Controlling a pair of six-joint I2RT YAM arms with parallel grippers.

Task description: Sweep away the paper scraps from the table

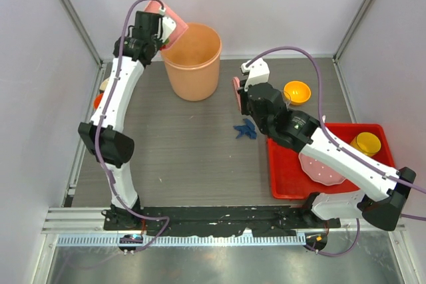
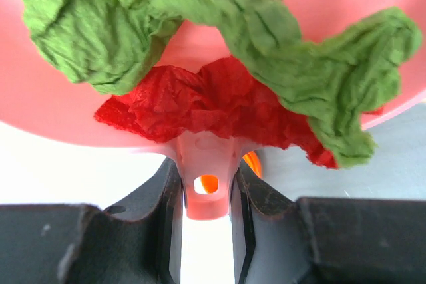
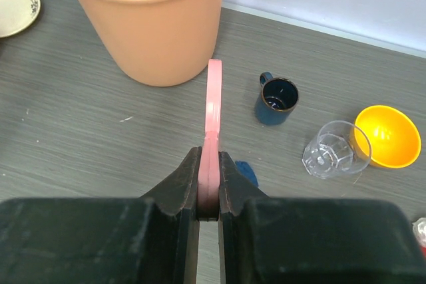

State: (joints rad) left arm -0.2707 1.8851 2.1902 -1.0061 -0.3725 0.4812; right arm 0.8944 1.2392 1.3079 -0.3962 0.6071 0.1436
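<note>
My left gripper (image 1: 160, 32) is shut on the handle of the pink dustpan (image 1: 175, 21) and holds it raised and tilted at the rim of the tall orange bin (image 1: 193, 61). In the left wrist view my gripper (image 2: 206, 197) clamps the handle, and the dustpan (image 2: 60, 111) holds green paper scraps (image 2: 266, 38) and a red scrap (image 2: 200, 101). My right gripper (image 1: 243, 96) is shut on a flat pink sweeper (image 3: 213, 98), seen edge-on well above the table (image 1: 186, 157). A blue scrap (image 1: 245, 130) lies on the table below the right gripper (image 3: 210, 181); part of it (image 3: 247, 172) shows there.
A red tray (image 1: 286, 181) at the right holds a pink plate (image 1: 323, 167) and a yellow bowl (image 1: 366, 143). An orange bowl (image 1: 297, 91), a dark blue mug (image 3: 276, 100) and a clear glass (image 3: 333, 151) stand behind the right gripper. A small plate (image 3: 16, 8) lies at the far left.
</note>
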